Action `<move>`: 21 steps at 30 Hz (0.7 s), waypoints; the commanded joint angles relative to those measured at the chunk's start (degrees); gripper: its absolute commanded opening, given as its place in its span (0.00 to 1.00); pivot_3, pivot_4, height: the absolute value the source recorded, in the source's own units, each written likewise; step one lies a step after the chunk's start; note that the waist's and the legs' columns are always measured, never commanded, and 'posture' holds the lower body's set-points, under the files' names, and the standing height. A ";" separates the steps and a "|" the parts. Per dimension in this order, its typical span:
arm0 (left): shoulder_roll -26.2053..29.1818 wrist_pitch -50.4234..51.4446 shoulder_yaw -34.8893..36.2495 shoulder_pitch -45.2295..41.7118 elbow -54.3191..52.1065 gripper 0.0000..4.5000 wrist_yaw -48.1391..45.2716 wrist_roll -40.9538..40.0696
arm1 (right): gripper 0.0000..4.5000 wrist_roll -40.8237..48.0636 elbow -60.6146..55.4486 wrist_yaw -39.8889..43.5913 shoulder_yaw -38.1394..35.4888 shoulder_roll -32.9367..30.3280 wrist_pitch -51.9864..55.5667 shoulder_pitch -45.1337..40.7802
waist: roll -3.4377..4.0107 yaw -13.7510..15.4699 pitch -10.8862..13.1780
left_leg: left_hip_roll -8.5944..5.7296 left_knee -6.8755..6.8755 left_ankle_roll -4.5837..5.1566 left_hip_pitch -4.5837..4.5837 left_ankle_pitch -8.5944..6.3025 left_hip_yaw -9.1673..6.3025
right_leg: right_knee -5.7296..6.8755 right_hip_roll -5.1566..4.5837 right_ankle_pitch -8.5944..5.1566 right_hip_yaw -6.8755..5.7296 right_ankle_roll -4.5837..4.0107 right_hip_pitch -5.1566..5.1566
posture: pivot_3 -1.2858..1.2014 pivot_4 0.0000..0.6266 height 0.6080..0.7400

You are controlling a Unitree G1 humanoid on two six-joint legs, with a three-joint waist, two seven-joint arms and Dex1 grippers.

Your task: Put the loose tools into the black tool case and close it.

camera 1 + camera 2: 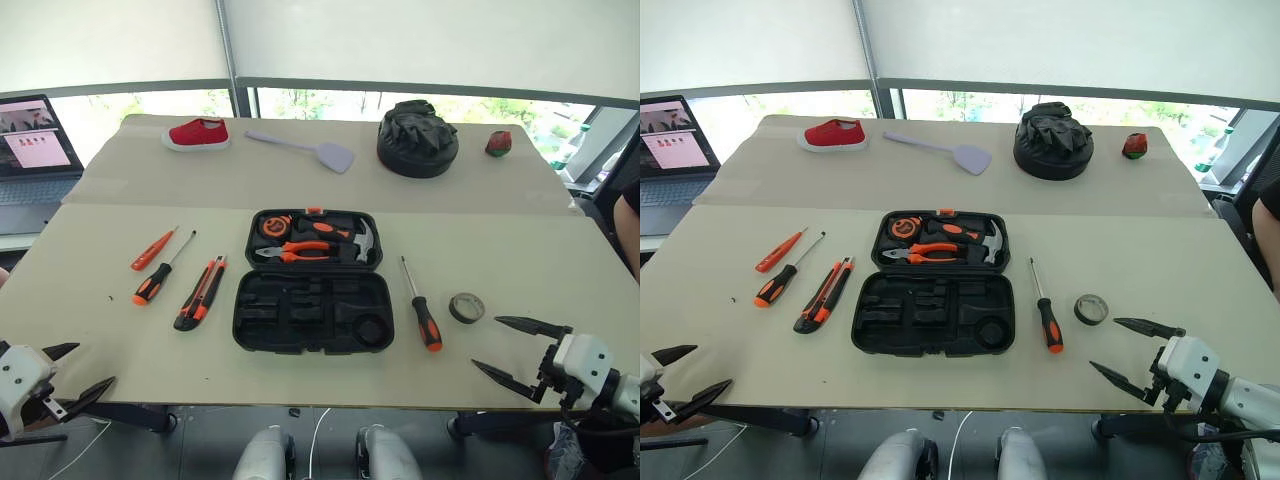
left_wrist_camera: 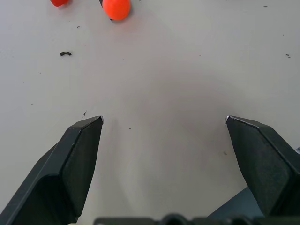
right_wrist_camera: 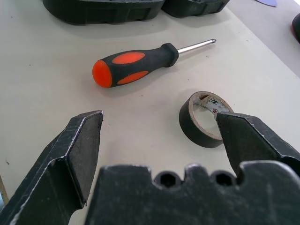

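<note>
The black tool case (image 1: 310, 313) lies open in the middle of the table, pliers and a hammer in its far half. Left of it lie a thin orange screwdriver (image 1: 152, 249), a black-and-orange screwdriver (image 1: 160, 272) and a utility knife (image 1: 200, 293). Right of it lie another screwdriver (image 1: 421, 307) and a small dark tape roll (image 1: 466, 307). My left gripper (image 1: 72, 372) hangs open at the table's near left edge, empty. My right gripper (image 1: 508, 348) is open and empty at the near right, just short of the tape roll (image 3: 202, 118) and screwdriver (image 3: 133, 63).
On the far half of the table sit a red shoe (image 1: 197, 133), a lilac spatula (image 1: 308, 148), a lumpy black fabric bundle (image 1: 417, 138) and a small red object (image 1: 498, 143). A laptop (image 1: 30, 150) stands off the table's left side.
</note>
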 commanded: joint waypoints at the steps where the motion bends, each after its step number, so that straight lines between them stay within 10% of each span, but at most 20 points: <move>1: -0.59 3.59 3.48 0.29 -2.45 1.00 1.48 -3.39 | 0.99 2.62 -3.45 -0.91 0.30 1.34 0.76 -2.01 | 0.00 0.00 0.00 | 0.00 0.00 0.00 0.00 0.00 0.00 | 0.00 0.00 0.00 0.00 0.00 0.00 | 0.52 0.24 1.00; 14: -10.28 33.24 15.31 0.27 -10.91 1.00 18.55 -18.02 | 0.99 11.67 -23.26 -12.49 9.98 13.06 18.10 -14.82 | -0.30 -0.26 -0.01 | 0.05 0.04 -0.12 -0.02 -0.17 -0.09 | 0.09 0.05 0.06 -0.01 -0.05 -0.04 | 0.52 0.24 1.00; 21: -3.09 43.57 11.31 -9.85 -12.57 1.00 24.43 -17.61 | 0.99 10.10 -24.32 -13.96 11.74 14.45 19.29 -16.28 | -0.51 0.56 -0.12 | 0.05 0.12 -0.22 0.11 -0.12 -0.20 | 0.08 0.08 0.05 -0.16 -0.09 -0.06 | 0.52 0.24 1.00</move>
